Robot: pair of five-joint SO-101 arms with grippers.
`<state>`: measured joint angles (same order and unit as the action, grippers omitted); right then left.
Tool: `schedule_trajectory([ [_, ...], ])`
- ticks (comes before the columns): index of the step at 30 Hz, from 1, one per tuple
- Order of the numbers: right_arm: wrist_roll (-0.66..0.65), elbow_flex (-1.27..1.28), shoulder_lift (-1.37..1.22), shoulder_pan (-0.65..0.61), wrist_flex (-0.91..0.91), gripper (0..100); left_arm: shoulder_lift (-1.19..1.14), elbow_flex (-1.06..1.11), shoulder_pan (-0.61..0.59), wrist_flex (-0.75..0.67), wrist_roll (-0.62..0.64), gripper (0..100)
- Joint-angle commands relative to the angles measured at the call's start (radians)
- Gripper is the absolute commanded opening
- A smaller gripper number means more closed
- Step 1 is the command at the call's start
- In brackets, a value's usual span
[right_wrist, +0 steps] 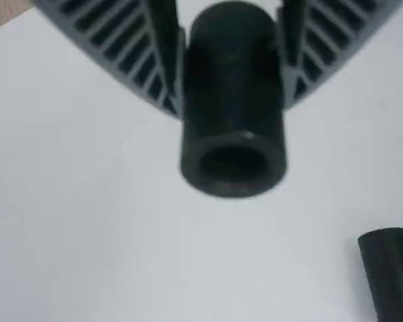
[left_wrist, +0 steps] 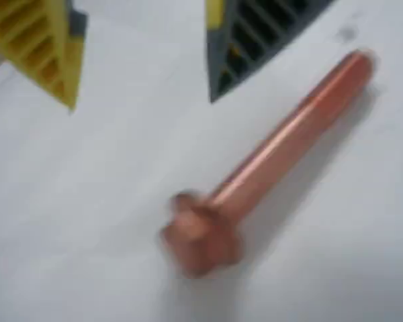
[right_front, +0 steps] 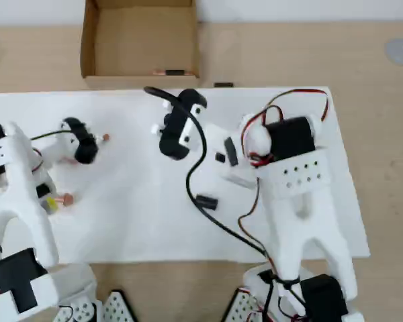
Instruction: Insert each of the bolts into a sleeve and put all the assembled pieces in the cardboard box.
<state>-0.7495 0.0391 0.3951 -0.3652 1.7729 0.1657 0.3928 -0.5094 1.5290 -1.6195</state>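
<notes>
L gripper [left_wrist: 142, 94] jaws apart over bolt [left_wrist: 269, 154], prob. lining up grab; R gripper [right_wrist: 232, 107] clamps sleeve [right_wrist: 234, 151], bore exposed for insertion.

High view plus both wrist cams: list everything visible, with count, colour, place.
cardboard box: 1, brown, open, far side of table.
assembled piece: 1, copper and black, inside the box by its near wall.
bolts: 3, copper, lying on the sheet near the left arm.
held sleeve: 1, black, in the right tool.
loose sleeve: 1, black, mid-sheet.
small dark piece: 1, just past the sheet's far edge; kind unclear.
sheet: 1, white, on the table.
table: 1, wood.
grey disc: 1, table's far right.
left tool: open, beside a bolt, not touching.
right tool: shut on the held sleeve.
</notes>
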Motion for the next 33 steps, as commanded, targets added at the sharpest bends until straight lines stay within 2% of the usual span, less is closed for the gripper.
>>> schedule_trajectory([
  [1,0.005,-0.001,0.035,-0.007,0.014,1.2,0.028,-0.066,-0.025,0.011,-0.425,15],
  [5,0.006,-0.001,0.033,-0.007,0.014,1.2,-0.031,-0.054,-0.029,0.015,-0.479,15],
  [10,0.008,-0.001,0.033,-0.007,0.014,1.2,-0.182,-0.110,-0.028,0.025,-0.482,15],
  [15,0.008,0.001,0.031,-0.007,0.014,1.2,-0.289,-0.222,-0.021,0.104,-0.491,15],
  [28,0.025,-0.002,-0.001,-0.007,0.014,1.2,-0.318,-0.275,0.028,0.115,-0.505,15],
  [33,0.025,-0.005,-0.002,-0.007,0.014,1.2,-0.318,-0.199,0.025,0.029,-0.531,15],
])
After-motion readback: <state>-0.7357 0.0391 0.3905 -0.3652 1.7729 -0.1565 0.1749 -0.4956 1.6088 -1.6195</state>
